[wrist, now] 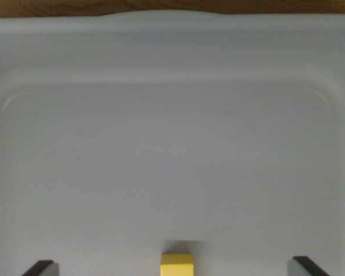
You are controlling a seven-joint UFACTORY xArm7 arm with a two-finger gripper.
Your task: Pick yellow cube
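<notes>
Squarely between the two dark fingertips of the robot's hand [175, 269] sits the yellow cube [176, 264], caught at the bottom edge of the wrist view with only its top face and a little of its front showing. One fingertip [39, 268] pokes in at the wrist view's lower left and the other at the lower right, both well apart from the cube, so the hand is spread wide and grips nothing. That wide stance looks deliberate: with the cube centred in the gap, the fingers have room to pass down either side of it before closing. Whether they are already low enough to clamp it cannot be told from this angle, since the tips are cropped by the frame. The cube rests on the floor of a pale grey tray [172, 144], and a faint shadow falls just beyond its far edge. Past the cube the tray floor runs bare to a rounded inner border, then rises into a raised rim [172, 34] along the far side. Beyond the rim, a thin strip of brown wooden desk [103, 7] closes the top of the view. Judged from this layout, the pick is lined up but not yet made; the remaining work appears to be a descent and a squeeze.
</notes>
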